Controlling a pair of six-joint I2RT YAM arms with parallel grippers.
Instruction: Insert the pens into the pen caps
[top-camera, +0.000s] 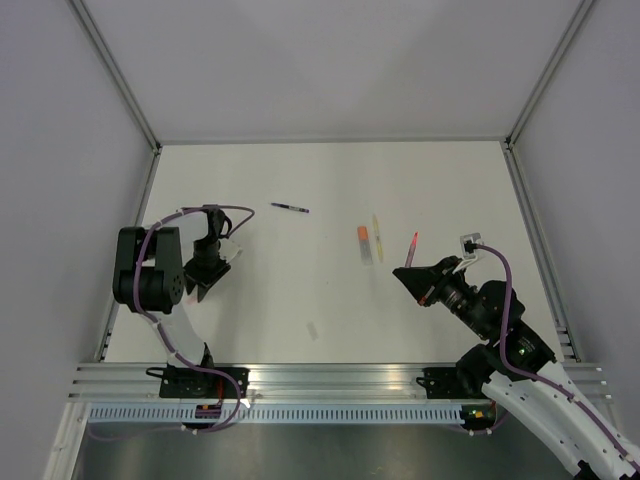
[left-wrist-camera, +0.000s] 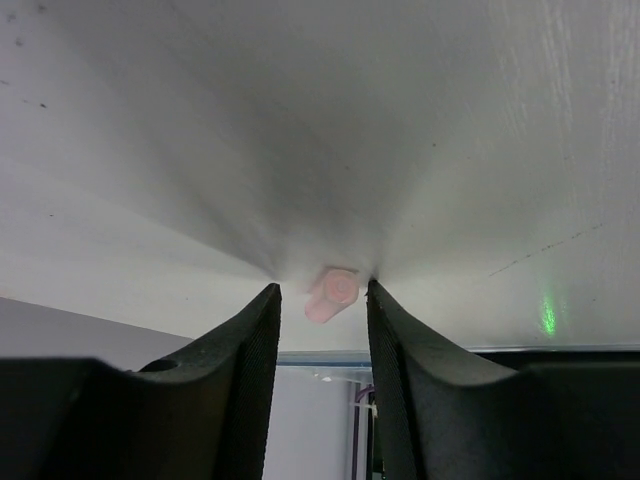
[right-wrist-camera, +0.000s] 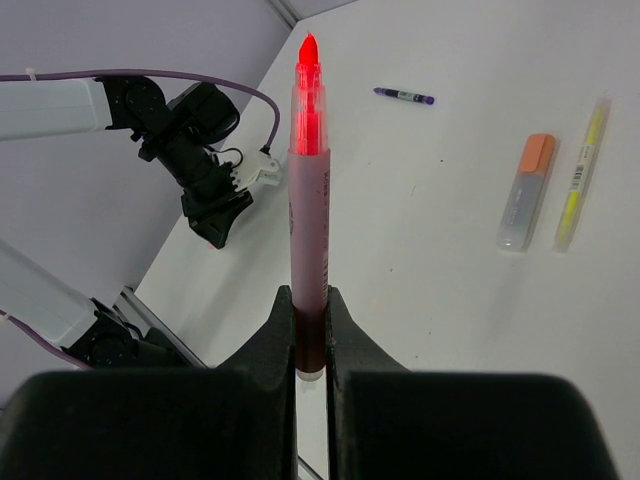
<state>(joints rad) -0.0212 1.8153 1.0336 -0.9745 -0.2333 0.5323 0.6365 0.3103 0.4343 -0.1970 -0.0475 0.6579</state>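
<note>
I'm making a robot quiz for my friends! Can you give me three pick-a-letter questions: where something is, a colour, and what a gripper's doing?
1. Where is the red-pink pen? A) lying flat B) in the right gripper C) fallen off the edge
2. What colour is the leftmost pen? A) dark purple B) green C) orange
3. The right gripper's jaws are: A) wide open B) half open, empty C) shut on the pen
Answers: B, it stands up out of that gripper; A, its barrel looks dark purple; C, both jaws pinch its barrel.
</note>
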